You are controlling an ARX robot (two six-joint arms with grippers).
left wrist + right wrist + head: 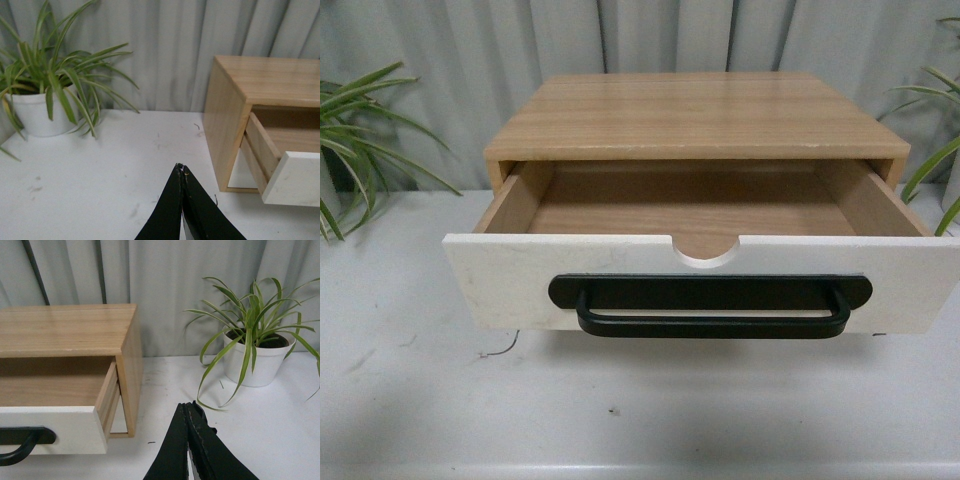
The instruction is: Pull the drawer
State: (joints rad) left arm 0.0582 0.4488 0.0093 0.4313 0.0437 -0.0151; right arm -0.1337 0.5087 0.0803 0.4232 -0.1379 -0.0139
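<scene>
The drawer point(520, 285) stands pulled well out of its light wood cabinet point(695, 115); its white front carries a long black bar handle point(710, 305) and a half-round notch point(708, 252), and its wooden inside looks empty. The left wrist view shows the drawer point(295, 180) from its side, the right wrist view shows the drawer point(55, 430) with one end of the handle point(20, 442). My left gripper point(182, 169) is shut, holding nothing, over the table to the left of the cabinet. My right gripper point(189, 406) is shut and empty, to the right of it. Neither arm shows in the front view.
A potted spider plant point(37, 107) stands at the back left of the white table point(420, 410), another potted plant point(257, 357) at the back right. A grey curtain point(470, 60) hangs behind. A small scrap of wire point(500, 350) lies under the drawer's left end.
</scene>
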